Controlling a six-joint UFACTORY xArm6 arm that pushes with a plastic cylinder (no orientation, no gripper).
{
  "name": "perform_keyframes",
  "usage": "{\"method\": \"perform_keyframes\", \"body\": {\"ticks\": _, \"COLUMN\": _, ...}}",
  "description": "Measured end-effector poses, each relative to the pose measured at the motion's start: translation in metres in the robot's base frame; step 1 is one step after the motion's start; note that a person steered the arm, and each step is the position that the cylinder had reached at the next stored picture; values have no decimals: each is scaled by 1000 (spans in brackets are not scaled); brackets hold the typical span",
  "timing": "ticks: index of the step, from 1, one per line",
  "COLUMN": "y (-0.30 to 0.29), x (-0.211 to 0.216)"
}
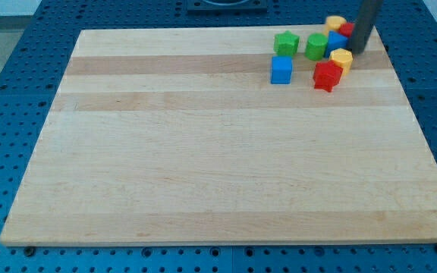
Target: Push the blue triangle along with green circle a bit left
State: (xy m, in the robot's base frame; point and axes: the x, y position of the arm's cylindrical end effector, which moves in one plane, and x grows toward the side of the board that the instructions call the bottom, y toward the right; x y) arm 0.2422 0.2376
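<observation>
The blue triangle (335,41) lies near the board's top right corner, partly hidden among other blocks. The green circle (316,46) sits just to its left, touching or nearly touching it. My tip (357,50) rests on the board just to the right of the blue triangle, close beside it. The dark rod rises from there out of the view's top.
A green star (285,43) lies left of the green circle. A blue cube (281,70) sits below the star. A red star (327,76) and a yellow block (341,58) lie below the triangle. Another yellow block (334,23) and a red block (346,29) sit above it. The wooden board's (203,167) right edge is near.
</observation>
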Motion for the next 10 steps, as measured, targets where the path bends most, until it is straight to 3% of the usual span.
{"method": "perform_keyframes", "body": {"ticks": 1, "y": 2, "x": -26}}
{"method": "perform_keyframes", "body": {"ticks": 3, "y": 43, "x": -12}}
{"method": "perform_keyframes", "body": {"ticks": 4, "y": 69, "x": -47}}
{"method": "perform_keyframes", "body": {"ticks": 8, "y": 54, "x": -50}}
{"method": "perform_keyframes", "body": {"ticks": 9, "y": 96, "x": -39}}
{"method": "perform_keyframes", "body": {"ticks": 10, "y": 102, "x": 12}}
